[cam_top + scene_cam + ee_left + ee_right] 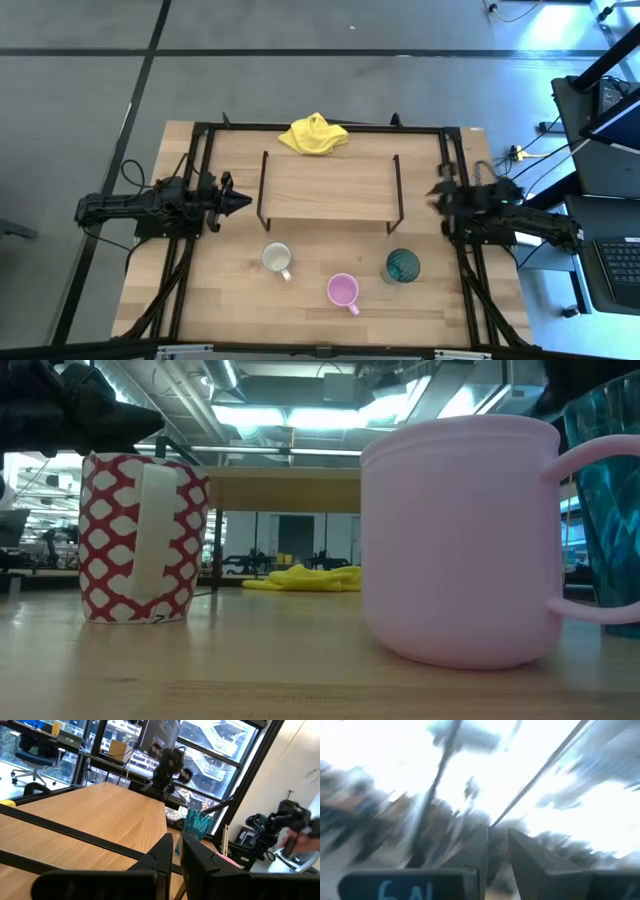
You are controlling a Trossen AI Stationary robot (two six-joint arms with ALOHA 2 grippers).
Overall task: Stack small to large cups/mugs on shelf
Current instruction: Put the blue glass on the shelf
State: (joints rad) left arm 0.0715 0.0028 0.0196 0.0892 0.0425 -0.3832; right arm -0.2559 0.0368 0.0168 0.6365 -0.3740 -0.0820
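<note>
You are hovering with the left gripper point(244, 201) jaws nearly together, holding nothing; spread them and approach the pink mug point(343, 291) first.

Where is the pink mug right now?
High view: the pink mug stands on the table in front of the shelf, between the cream mug and teal cup.
</note>
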